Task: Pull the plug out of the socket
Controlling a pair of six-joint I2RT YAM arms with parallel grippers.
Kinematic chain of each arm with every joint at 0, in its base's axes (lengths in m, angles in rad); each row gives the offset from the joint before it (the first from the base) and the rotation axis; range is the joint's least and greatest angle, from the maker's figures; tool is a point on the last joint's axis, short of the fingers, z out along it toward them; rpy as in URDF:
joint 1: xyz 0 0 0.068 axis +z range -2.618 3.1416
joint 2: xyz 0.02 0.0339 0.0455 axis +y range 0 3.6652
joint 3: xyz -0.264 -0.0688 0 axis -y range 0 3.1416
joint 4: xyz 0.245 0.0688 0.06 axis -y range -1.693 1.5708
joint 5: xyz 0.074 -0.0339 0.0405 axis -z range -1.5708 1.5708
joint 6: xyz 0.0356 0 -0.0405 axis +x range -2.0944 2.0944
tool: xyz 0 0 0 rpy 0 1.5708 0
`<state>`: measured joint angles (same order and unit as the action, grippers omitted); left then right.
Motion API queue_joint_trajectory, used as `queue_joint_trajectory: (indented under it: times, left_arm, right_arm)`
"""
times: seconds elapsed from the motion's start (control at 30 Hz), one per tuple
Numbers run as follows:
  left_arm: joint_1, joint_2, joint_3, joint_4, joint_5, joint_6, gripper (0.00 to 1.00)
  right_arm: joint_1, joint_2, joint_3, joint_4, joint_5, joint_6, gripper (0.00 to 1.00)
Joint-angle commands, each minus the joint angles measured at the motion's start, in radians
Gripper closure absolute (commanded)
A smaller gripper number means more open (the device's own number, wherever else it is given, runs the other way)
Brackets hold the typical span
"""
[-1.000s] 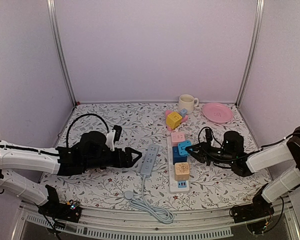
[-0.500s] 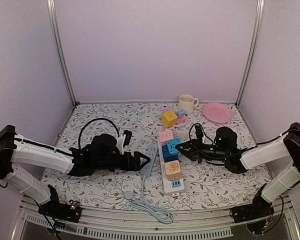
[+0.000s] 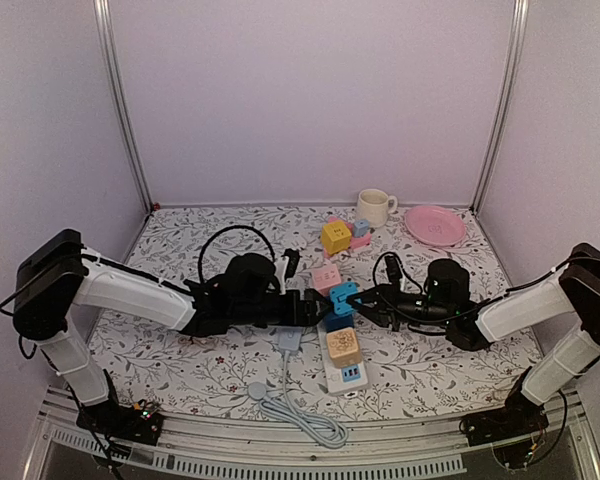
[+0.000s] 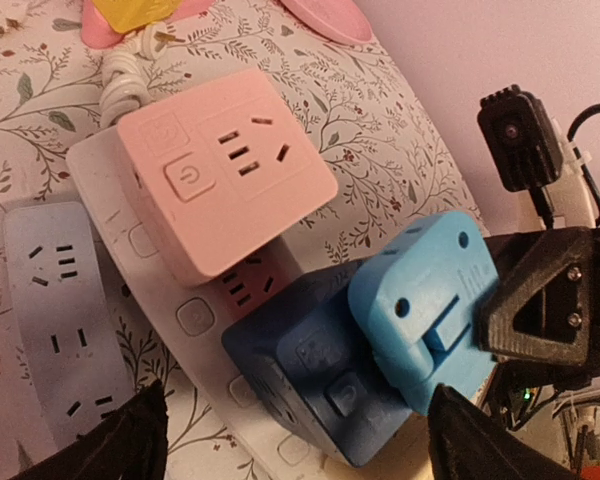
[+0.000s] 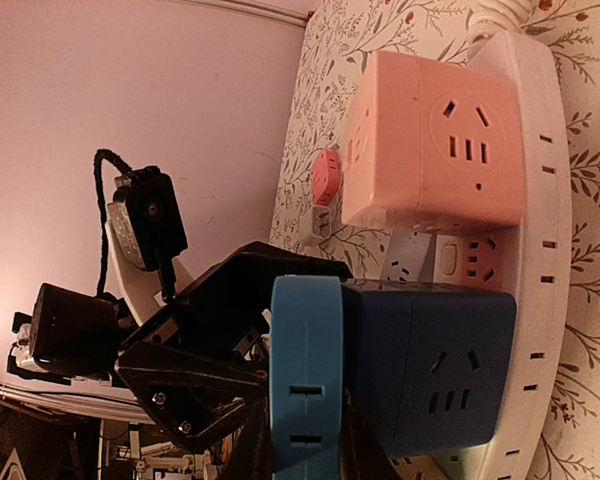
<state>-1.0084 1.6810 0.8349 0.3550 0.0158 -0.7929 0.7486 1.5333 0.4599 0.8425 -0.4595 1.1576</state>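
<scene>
The light blue plug sits in the side of a dark blue cube socket. This cube stands on the white power strip. My right gripper is shut on the plug from the right. My left gripper is open. Its fingers stand wide on either side of the dark blue cube, and I see no contact.
A pink cube socket and a tan one stand on the same strip. A grey strip lies to its left, its cable coiled near the front edge. A mug, pink plate and yellow cube are behind.
My left arm has swung right until its open gripper reached the cube sockets. My right gripper, still shut on the plug, has moved left, and the white strip has slid left with it.
</scene>
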Motion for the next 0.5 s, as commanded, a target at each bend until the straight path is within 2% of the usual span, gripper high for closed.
queue_joint_trajectory:
  times: [0.0,0.33,0.47]
  left_arm:
    - [-0.021,0.089,0.070,-0.045,0.000,0.019,0.11]
    - [-0.076,0.206,0.182,-0.243,-0.144,0.034,0.11]
    - [-0.083,0.234,0.189,-0.266,-0.163,0.027,0.11]
  right_arm:
    - [0.012,-0.017,-0.001,0.231,-0.030,0.003,0.98]
    - [0.011,-0.031,-0.053,0.320,-0.021,0.024,0.98]
    - [0.011,-0.029,-0.054,0.373,-0.038,0.042,0.98]
